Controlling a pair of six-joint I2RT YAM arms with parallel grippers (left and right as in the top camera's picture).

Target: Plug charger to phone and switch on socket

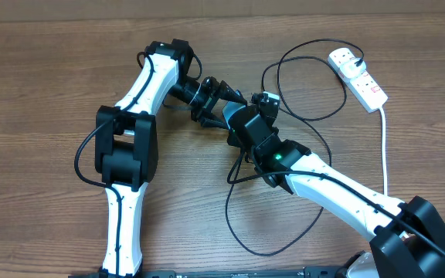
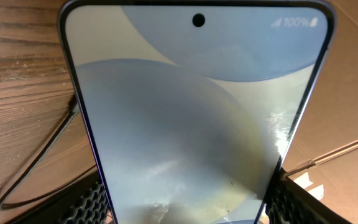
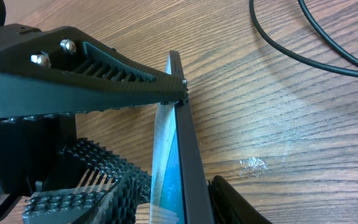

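Observation:
The phone (image 1: 229,116) is held off the table in my left gripper at the centre. In the left wrist view its light blue screen (image 2: 197,112) fills the frame, and my left gripper (image 2: 185,205) is shut on its two long edges. In the right wrist view the phone (image 3: 182,162) shows edge-on, and my right gripper (image 3: 179,199) is open around its screen and back. The charger's black cable (image 1: 313,42) loops over the table and runs to a white plug in the socket (image 1: 359,77) at the back right. The connector tip is not visible.
The socket's thick white cord (image 1: 385,147) runs down the right side. Cable loops lie under and in front of the right arm (image 1: 323,181). Cable also shows in the right wrist view (image 3: 291,53) and the left wrist view (image 2: 42,149). The table is wood.

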